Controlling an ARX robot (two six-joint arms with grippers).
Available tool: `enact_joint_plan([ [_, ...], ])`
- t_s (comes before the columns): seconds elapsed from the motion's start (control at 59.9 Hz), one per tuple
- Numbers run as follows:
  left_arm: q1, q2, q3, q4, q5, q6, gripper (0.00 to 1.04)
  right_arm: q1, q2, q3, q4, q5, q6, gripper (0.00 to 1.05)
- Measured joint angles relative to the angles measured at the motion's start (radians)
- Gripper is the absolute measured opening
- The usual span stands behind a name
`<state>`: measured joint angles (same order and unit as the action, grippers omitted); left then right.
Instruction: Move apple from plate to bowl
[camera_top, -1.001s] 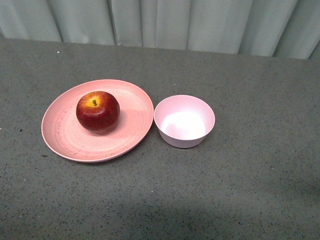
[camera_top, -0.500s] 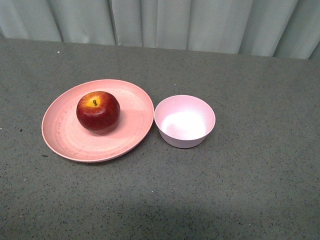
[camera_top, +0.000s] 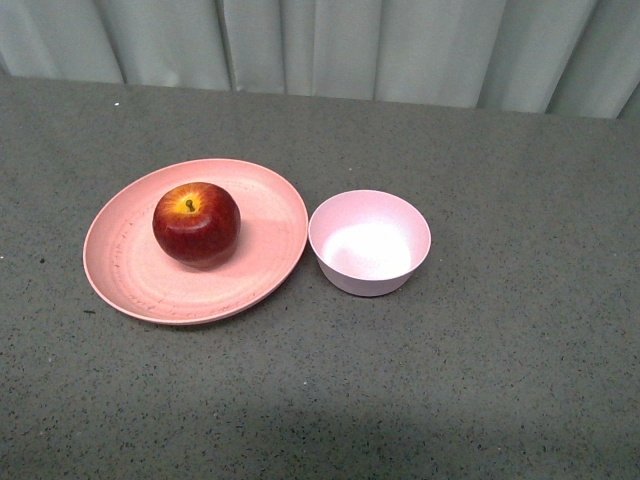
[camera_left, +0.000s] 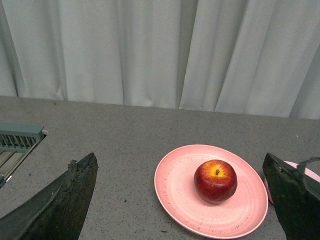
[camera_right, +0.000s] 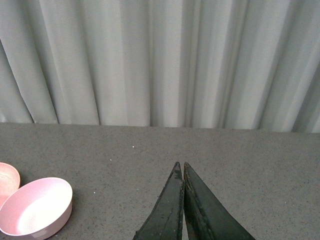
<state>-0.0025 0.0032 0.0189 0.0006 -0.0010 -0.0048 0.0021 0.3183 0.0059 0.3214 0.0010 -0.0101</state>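
The dark red apple (camera_top: 196, 223) with a yellow patch round its stem sits upright on the salmon-pink plate (camera_top: 130, 275), a little left of the plate's middle. The small pale pink bowl (camera_top: 369, 241) stands empty just right of the plate, almost touching its rim. Neither arm shows in the front view. In the left wrist view the apple (camera_left: 215, 180) and plate (camera_left: 175, 190) lie ahead of my open left gripper (camera_left: 180, 162), whose fingers stand wide apart and hold nothing. My right gripper (camera_right: 180, 165) is shut and empty over bare table, with the bowl (camera_right: 36, 206) off to one side.
The grey speckled table (camera_top: 500, 380) ends at pale curtains (camera_top: 330, 45) along the back. A grey-green slatted rack (camera_left: 17, 142) sits at the table's edge in the left wrist view. A bit of the plate's rim (camera_right: 7, 180) shows beside the bowl in the right wrist view.
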Motion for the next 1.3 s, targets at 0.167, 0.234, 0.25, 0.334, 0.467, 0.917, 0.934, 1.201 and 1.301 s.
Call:
enact_joint_plan([
  [0.167,0.0,0.0,0.0,0.0,0.0,0.0,0.98,0.0,-0.055,0.0,-0.054,0.0,0.0,0.01],
  [0.234,0.0,0.0,0.0,0.0,0.0,0.0,0.98,0.0,-0.073,0.0,-0.072,0.0,0.0,0.01],
  [0.25,0.0,0.0,0.0,0.0,0.0,0.0,0.98,0.0,-0.079,0.0,-0.079,0.0,0.0,0.01],
  [0.334,0.0,0.0,0.0,0.0,0.0,0.0,0.98,0.0,-0.101,0.0,-0.101,0.0,0.0,0.01],
  [0.467,0.0,0.0,0.0,0.0,0.0,0.0,0.98,0.0,-0.133,0.0,-0.132,0.0,0.0,0.01],
  [0.917,0.0,0.0,0.0,0.0,0.0,0.0,0.98,0.0,-0.314,0.0,-0.32,-0.002,0.0,0.11],
  [0.934,0.0,0.0,0.0,0.0,0.0,0.0,0.98,0.0,-0.314,0.0,-0.32,-0.002,0.0,0.16],
  [1.201,0.0,0.0,0.0,0.0,0.0,0.0,0.98,0.0,-0.314,0.0,-0.32,-0.002,0.0,0.61],
  [1.301,0.0,0.0,0.0,0.0,0.0,0.0,0.98,0.0,-0.314,0.0,-0.32,-0.002,0.0,0.78],
])
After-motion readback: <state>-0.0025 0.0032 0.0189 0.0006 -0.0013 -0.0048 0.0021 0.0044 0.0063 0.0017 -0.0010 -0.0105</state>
